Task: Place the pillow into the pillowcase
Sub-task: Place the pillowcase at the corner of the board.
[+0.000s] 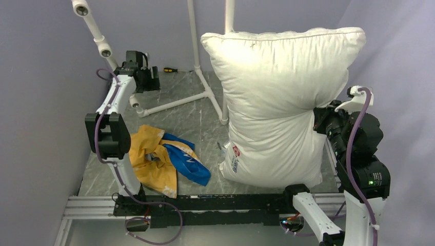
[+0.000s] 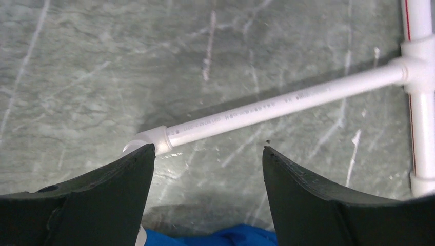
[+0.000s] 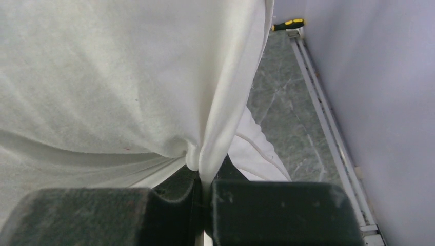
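Note:
The plump white pillow (image 1: 277, 102) stands upright on its lower edge at the right of the table, its red-and-blue logo (image 1: 233, 156) low on the left. My right gripper (image 1: 319, 119) is shut on a fold of the pillow's right edge; in the right wrist view the white fabric (image 3: 128, 77) is pinched between the jaws of this gripper (image 3: 205, 177). The pillowcase (image 1: 164, 161) lies crumpled on the table at the left, yellow and blue sides both showing. My left gripper (image 1: 146, 77) is raised at the back left, open and empty (image 2: 208, 154), with blue pillowcase cloth (image 2: 215, 238) at the bottom edge of its view.
A white pipe frame (image 1: 179, 102) lies on the marble table and rises behind the pillow; one pipe (image 2: 277, 105) crosses the left wrist view. A yellow-handled screwdriver (image 1: 170, 69) lies at the back, also visible from the right wrist (image 3: 287, 24). Purple walls close in on both sides.

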Robot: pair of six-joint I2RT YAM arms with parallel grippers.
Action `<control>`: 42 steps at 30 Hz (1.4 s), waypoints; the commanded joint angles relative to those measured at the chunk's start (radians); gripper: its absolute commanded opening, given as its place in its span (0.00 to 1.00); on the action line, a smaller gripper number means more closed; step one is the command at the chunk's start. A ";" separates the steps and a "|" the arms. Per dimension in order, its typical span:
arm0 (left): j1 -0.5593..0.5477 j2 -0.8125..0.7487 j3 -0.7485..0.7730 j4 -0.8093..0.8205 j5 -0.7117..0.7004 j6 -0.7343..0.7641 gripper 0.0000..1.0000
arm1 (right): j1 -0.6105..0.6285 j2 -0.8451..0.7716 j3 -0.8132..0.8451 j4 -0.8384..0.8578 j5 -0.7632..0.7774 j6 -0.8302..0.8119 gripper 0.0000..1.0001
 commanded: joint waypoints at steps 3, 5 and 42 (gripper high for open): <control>0.083 0.045 0.061 0.004 -0.017 0.051 0.84 | -0.005 -0.053 0.071 0.346 0.175 -0.029 0.00; 0.081 0.025 0.037 0.035 0.021 0.060 0.87 | -0.005 -0.085 0.038 0.373 0.193 -0.031 0.00; -0.103 -0.542 -0.373 -0.039 0.256 -0.034 0.73 | 0.017 0.098 0.006 0.363 0.146 -0.054 0.00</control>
